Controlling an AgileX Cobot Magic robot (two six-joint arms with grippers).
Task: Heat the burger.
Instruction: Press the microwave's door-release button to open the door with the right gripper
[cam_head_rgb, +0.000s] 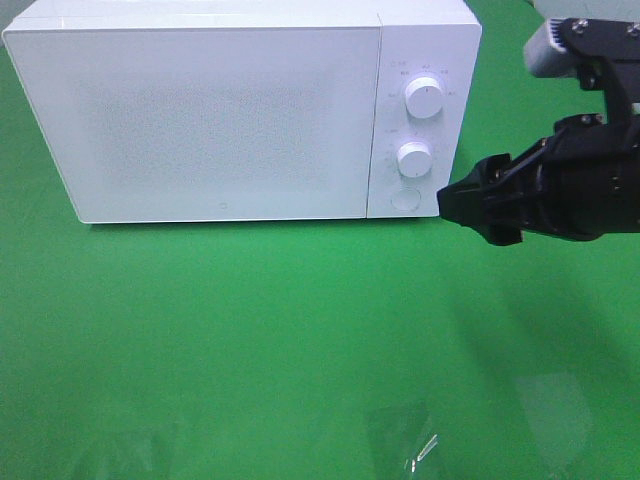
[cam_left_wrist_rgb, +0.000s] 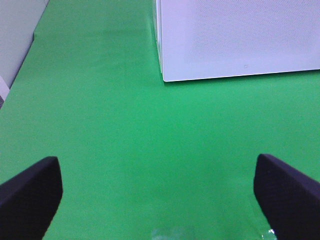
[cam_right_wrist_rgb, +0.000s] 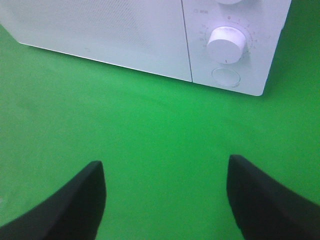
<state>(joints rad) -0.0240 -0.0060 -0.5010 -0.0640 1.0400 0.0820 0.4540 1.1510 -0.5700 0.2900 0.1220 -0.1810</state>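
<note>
White microwave (cam_head_rgb: 220, 110) sits at 11 o'clock on the green table (cam_head_rgb: 250, 340), door shut, two knobs and a round button on its panel. Right gripper (cam_head_rgb: 478, 212) hovers at 3 o'clock just beside the panel, jaws apart, nothing between them. Left gripper (cam_left_wrist_rgb: 155, 195) is spread wide over bare green, empty. Burger is in no view, so its place can't be told.

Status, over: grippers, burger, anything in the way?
Left gripper open, empty. Right gripper open, empty, facing microwave controls. Burger not in view. Microwave door shut.
</note>
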